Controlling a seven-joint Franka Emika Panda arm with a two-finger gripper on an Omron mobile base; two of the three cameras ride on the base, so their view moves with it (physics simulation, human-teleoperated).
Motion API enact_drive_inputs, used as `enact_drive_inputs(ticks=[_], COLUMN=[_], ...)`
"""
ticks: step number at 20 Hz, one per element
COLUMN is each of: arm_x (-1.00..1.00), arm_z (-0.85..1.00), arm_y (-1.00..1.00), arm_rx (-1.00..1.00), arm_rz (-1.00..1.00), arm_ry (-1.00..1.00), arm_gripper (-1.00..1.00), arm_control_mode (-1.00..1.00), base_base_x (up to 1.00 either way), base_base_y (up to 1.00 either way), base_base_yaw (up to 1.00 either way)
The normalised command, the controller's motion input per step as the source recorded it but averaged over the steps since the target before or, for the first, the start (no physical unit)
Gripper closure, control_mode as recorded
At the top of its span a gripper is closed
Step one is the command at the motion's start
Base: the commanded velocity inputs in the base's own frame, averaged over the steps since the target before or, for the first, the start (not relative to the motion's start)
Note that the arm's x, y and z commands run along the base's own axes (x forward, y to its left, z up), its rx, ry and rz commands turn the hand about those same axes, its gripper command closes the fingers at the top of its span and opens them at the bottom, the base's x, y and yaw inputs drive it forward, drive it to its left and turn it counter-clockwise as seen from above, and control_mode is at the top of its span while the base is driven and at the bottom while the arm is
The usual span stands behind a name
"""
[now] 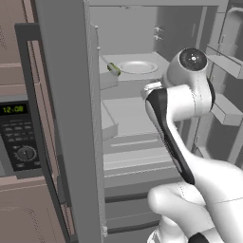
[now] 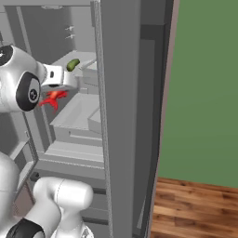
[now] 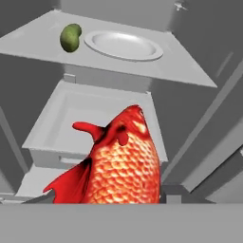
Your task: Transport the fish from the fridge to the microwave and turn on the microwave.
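**A:** While the arm reaches into the open fridge (image 1: 142,19), where is the fish (image 3: 121,161)?

**B:** Off every shelf. The hand view has it rising from the bottom edge, right in front of the camera, at the pincer (image 2: 55,90). The right base view shows it as a red shape hanging just under the white hand, in the air ahead of the shelf fronts.

**A:** Pincer state?

**B:** The finger tips are hidden behind the fish. With the fish hanging free of any shelf and pressed against the hand, I record it as clenched on the fish. That is a judgement.

**A:** Long axis and heading?

**B:** The long axis runs along the pincer's reach: head away from the hand toward the back of the fridge, tail end back at the fingers. A fin sticks out to one side.

**A:** What else is inside?

**B:** A white plate (image 3: 122,44) sits on the upper shelf (image 3: 33,40). A small green vegetable (image 3: 70,38) lies just beside its rim, toward the shelf's left edge in the hand view. Neither touches the fish. An open drawer (image 3: 95,111) sits below the shelf.

**A:** And the target?

**B:** The microwave (image 1: 19,137) shows at the left edge of the left base view, with a lit display and a knob. The fridge's open door (image 1: 66,118) stands between it and the arm. My reading is that the fish must come straight back out along its own axis, clear that door edge, then swing left.
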Motion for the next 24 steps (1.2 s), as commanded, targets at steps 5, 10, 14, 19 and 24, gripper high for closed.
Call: enact_drive_inputs(ticks=[5, 10, 14, 19, 24], arm_x=[-0.33, -0.38, -0.29, -0.08, 0.0], arm_z=[-0.12, -0.1, -0.12, -0.03, 0.0], arm_y=[0.0, 0.0, 0.0, 0.0, 0.0], arm_rx=[0.05, 0.11, 0.1, 0.02, 0.0], arm_rz=[-0.13, -0.07, -0.02, -0.01, 0.0], arm_ry=[0.04, 0.08, 0.06, 0.02, 0.0], arm_gripper=[1.0, 1.0, 1.0, 1.0, 1.0], arm_control_mode=[-1.0, -1.0, -1.0, -1.0, -1.0], base_base_x=[0.0, 0.0, 0.0, 0.0, 0.0], base_base_y=[0.0, 0.0, 0.0, 0.0, 0.0], base_base_yaw=[0.0, 0.0, 0.0, 0.0, 0.0])
